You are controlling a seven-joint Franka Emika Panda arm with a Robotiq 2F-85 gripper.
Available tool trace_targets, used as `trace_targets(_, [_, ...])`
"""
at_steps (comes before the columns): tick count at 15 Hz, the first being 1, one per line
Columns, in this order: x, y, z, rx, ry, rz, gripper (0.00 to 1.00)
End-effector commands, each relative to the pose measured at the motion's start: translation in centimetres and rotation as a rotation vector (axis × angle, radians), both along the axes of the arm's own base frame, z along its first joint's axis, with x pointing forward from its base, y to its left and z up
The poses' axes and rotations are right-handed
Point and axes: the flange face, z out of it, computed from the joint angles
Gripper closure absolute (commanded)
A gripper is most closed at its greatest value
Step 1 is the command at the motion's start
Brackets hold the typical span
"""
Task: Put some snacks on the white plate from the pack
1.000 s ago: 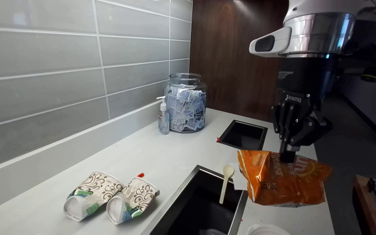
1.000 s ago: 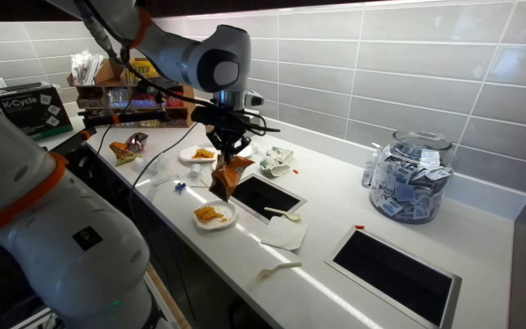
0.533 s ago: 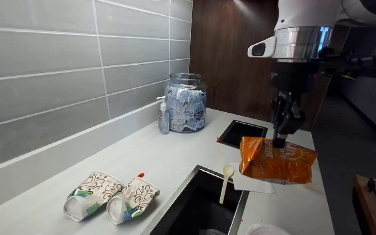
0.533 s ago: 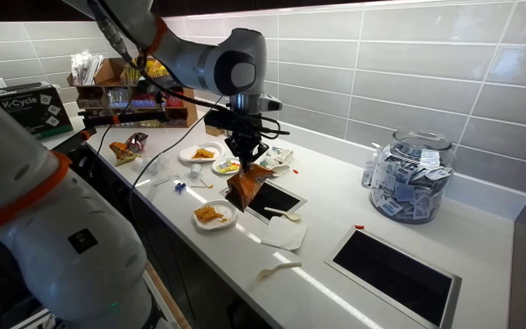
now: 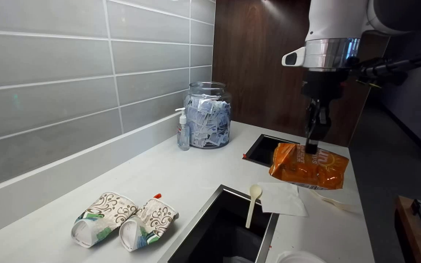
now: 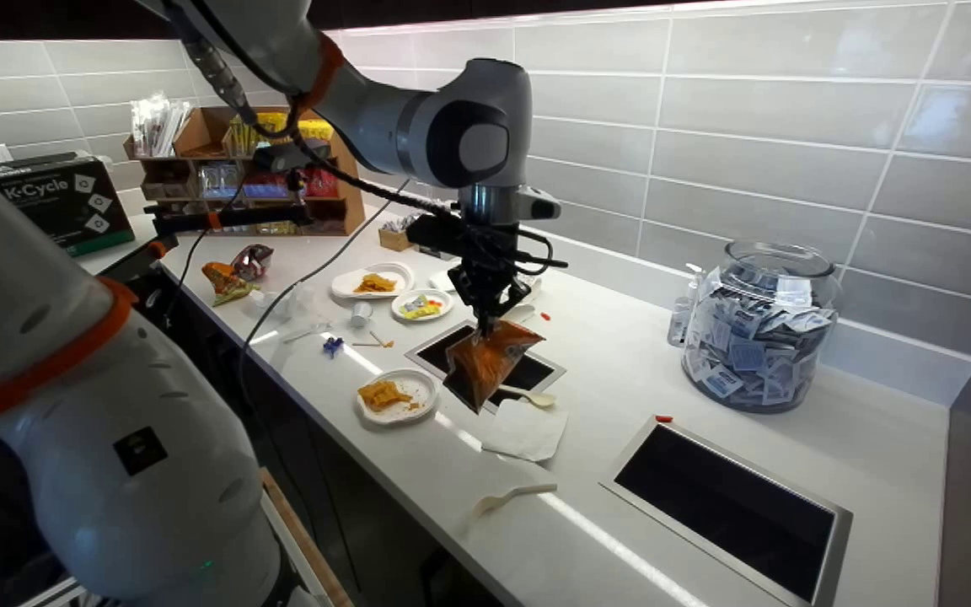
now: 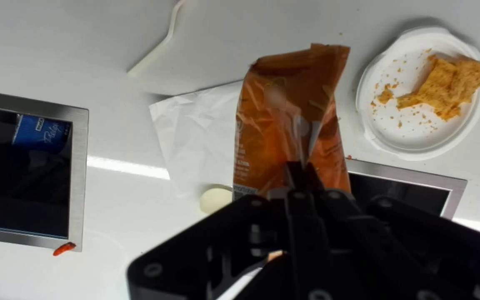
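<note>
A pale desk (image 6: pixel 612 337) carries everything. Above it hangs the orange snack pack (image 5: pixel 305 170), not over the white plate (image 7: pixel 411 137) but beside it, on the side where a paper sheet (image 7: pixel 196 133) lies. The pack should handle as light, limp and slick; best held by a margin of film, away from the contents, with the mouth left free. Gripped along one edge, it may swing or slip when tipped. How full it is, and where its mouth is, I cannot make out. In an exterior view, what seems to be the plate is cut down to a strip of rim. The fingers (image 5: pixel 311 147) pinch the pack's upper edge near mid-length, and their tips blur into the film in the wrist view. Of the spoon (image 7: pixel 215 200), on the plate's paper-sheet side, the pack hides the handle there. Broken chips (image 7: pixel 444 85) on the plate suggest brittle contents.
</note>
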Motion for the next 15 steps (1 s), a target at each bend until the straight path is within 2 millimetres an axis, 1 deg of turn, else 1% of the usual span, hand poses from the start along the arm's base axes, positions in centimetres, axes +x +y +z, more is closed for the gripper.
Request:
trace_targets(1, [-0.7,-1.5,-1.4,-0.026,0.015,-0.039,1.00])
trace_targets(6, [-1.8,-3.4,-4.0,-0.058,0.051,-0.090,1.00])
trace_targets(15, [-2.4,-4.2,-7.0,-0.042,0.039,-0.112,1.00])
